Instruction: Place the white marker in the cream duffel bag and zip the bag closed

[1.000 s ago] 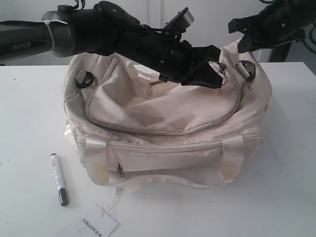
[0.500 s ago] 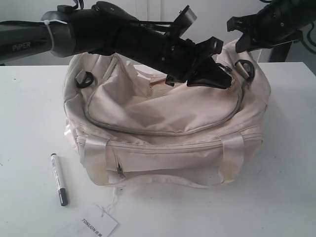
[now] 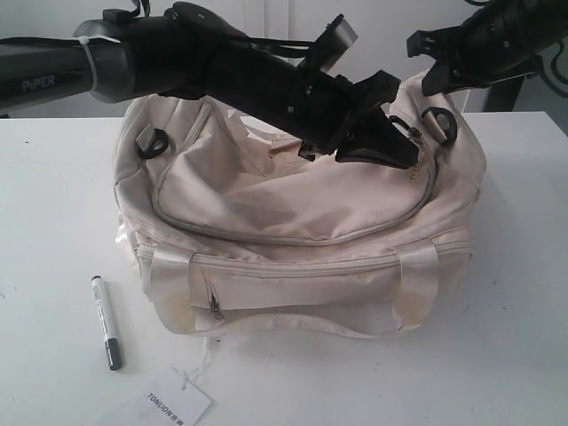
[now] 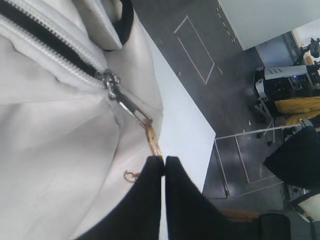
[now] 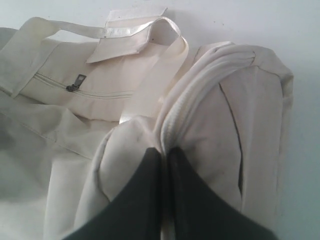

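White bench [image 3: 515, 355], plain pale wall behind. The cream duffel bag [image 3: 293, 204] slumps in the middle of it. The white marker [image 3: 106, 321] lies flat on the bench off the bag's front left corner, apart from it and near a paper tag [image 3: 177, 401].

My left pincer [image 4: 164, 159] reaches across to the bag's right end, its tips pressed together on the gold ring pull [image 4: 152, 137] hanging from the zipper slider [image 4: 110, 80]. A dark gap shows between the teeth on one side of the slider. My right pincer [image 5: 164, 151] is closed on the fabric at that same end.

I judge the bag soft and yielding: tugging the pull will likely drag cloth along unless the end is pinned. The pull is thin and could slip free. The marker looks light, stiff and smooth, apt to roll, so I would take it across mid-barrel from above.
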You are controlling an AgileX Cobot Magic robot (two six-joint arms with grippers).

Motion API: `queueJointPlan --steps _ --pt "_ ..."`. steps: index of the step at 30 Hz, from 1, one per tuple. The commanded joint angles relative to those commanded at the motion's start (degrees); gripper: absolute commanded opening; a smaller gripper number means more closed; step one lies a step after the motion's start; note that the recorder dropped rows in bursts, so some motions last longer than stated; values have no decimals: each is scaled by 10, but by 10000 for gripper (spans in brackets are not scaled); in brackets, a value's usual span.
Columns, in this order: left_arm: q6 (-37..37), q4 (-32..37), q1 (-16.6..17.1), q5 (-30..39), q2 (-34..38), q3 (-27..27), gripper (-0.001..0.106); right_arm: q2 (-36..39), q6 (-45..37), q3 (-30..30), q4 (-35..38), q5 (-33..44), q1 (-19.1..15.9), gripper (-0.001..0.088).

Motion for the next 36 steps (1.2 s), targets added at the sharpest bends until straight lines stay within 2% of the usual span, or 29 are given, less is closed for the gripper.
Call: queueJointPlan --steps 12,19,27,36 --pt "54 17 -14 12 0 0 0 0 0 0 2 -1 0 0" --pt "57 111 -14 12 0 0 0 0 1 0 2 -2 0 0" --pt "58 187 -14 8 1 1 0 0 1 0 2 -6 0 0" --pt "58 174 -17 -45 1 1 0 0 1 0 2 -3 0 0"
